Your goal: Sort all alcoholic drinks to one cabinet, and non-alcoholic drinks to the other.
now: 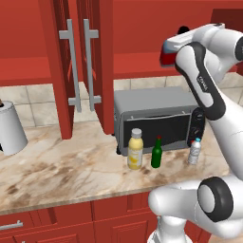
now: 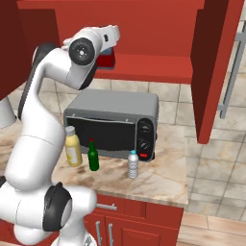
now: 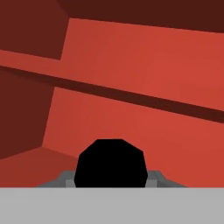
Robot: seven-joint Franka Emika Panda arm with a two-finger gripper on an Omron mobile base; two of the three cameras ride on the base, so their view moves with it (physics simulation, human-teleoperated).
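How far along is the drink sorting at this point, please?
Nothing looks finished yet. In hand: the red-and-blue bottle is held at the open cabinet's shelf, its black cap between the fingers. Left on the counter: juice bottle, green bottle, water bottle.

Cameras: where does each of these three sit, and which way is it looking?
Left base view: behind the arm's left, facing the counter, toaster oven and three bottles; arm at right.
Right base view: behind its right, same toaster oven and bottles; arm at left.
Hand view: on the hand, looking into the red cabinet over a black cap; fingers flank it.
Base views share the juice bottle, green bottle, water bottle.
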